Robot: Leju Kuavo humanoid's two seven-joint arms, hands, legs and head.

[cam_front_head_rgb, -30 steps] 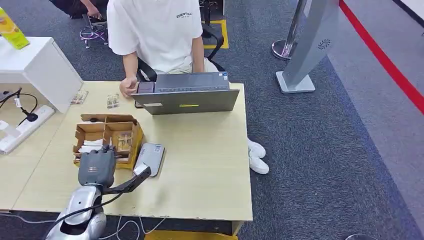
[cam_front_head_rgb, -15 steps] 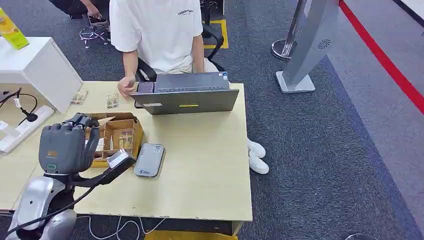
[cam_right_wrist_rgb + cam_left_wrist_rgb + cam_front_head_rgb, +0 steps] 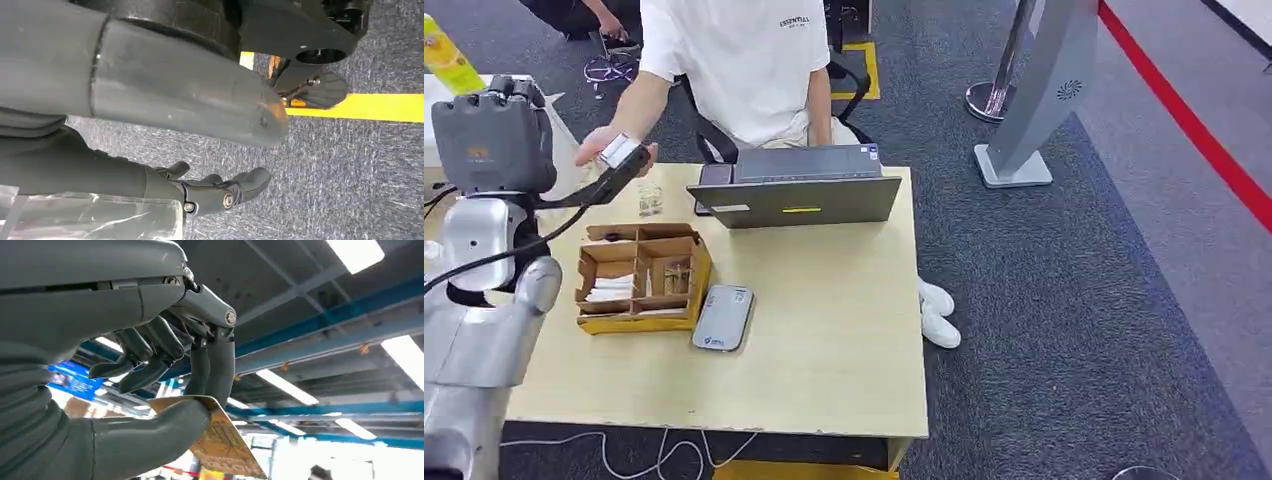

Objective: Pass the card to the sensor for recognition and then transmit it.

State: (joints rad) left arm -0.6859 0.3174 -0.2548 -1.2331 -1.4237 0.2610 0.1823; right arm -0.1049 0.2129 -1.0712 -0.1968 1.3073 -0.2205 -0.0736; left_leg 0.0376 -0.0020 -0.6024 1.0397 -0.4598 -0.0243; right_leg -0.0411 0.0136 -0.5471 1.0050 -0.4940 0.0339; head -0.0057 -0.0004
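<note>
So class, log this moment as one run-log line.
left hand: raised, pinching card | person's hand: reaching toward card | card reader: flat on table | right hand: hanging, holds nothing

Matt grey plastic shell on the left hand (image 3: 492,140), ribbed cover, dark smooth fingers (image 3: 212,367) with bright metal pins. The card (image 3: 225,442) looks glossy, printed in gold and brown. Upper arm (image 3: 479,335) is brushed silver metal, lightly shiny. Pale wood-look table (image 3: 824,330), smooth and matt. Brown corrugated cardboard box (image 3: 639,280), rough edges. Sensor (image 3: 722,318): smooth grey plastic. Laptop (image 3: 799,195): matt dark grey. White cotton-like shirt (image 3: 739,60); coarse grey carpet (image 3: 1064,300).
</note>
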